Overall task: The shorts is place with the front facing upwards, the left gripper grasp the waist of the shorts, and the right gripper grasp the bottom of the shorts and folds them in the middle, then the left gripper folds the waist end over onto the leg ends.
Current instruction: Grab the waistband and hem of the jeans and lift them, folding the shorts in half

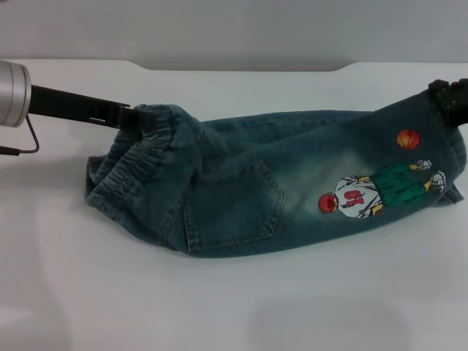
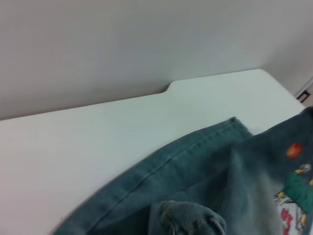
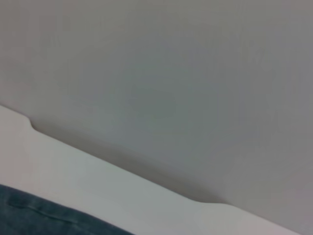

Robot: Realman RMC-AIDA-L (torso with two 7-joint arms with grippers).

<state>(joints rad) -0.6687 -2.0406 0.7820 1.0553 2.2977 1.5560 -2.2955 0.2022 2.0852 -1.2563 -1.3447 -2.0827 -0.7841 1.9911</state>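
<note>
On the table (image 1: 88,292): the shorts (image 1: 241,194) lie across the middle, stretched from 9 o'clock to 3 o'clock, being doubled lengthwise so 1 leg covers the other.
Waist: the gathered waistband (image 1: 128,172) sits at 9 o'clock, partly lifted off the surface.
Left gripper: the left gripper (image 1: 139,119) comes in from 10 o'clock and its tips are clamped on the top of the waistband.
Right gripper: the right gripper (image 1: 447,102) sits at 2 o'clock against the leg ends (image 1: 453,164); whether its jaws are pinching the hem I cannot tell.
Patch: the cartoon patch (image 1: 380,191) faces up near 3 o'clock.
Done: the fold down the middle is partly made.
Left: laying the upper layer down and letting go, then carrying the waist end over onto the leg ends.
</note>
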